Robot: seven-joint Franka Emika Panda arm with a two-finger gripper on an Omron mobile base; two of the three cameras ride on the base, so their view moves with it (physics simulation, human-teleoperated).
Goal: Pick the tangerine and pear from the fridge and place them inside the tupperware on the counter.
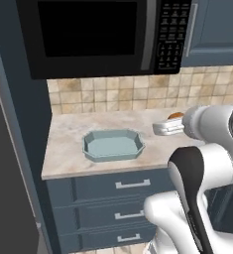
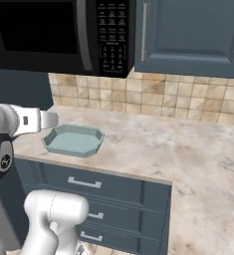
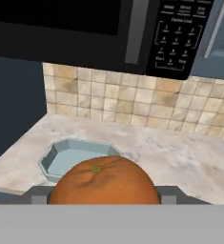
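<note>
Left base view, from the left edge: dark grey slab of the tall fridge point(image 1: 1, 198), door side only, inside hidden. Next, at middle left, the shallow pale blue-green octagonal tupperware tray point(image 1: 113, 145) with wide rim and cut corners, sitting flat on the beige speckled stone counter point(image 1: 68, 139), nothing in it. Above, a glossy black microwave point(image 1: 88, 34) with a keypad at its right. Below, matte dark blue drawers with slim silver handles point(image 1: 133, 184). Further right, the two-finger gripper point(image 1: 168, 126), with a sliver of the smooth orange ball of a tangerine point(image 1: 176, 115) peeking over it, to the right of the tray and apart from it.

Hand view, lower middle: tangerine large and close, dimpled at the stem end, seated between the two small dark tips, so judged clamped on the fruit. Tray at lower left beyond it, tan and cream tile backsplash point(image 3: 132, 100) across the middle.

Right base view: gripper at middle left, close beside the tray's left corner.

Judged progress: tangerine out of the fridge and carried near the tray, not yet released; roughly a quarter through. Left: lowering it into the tray, then fetching the dark red pear and placing it likewise.
</note>
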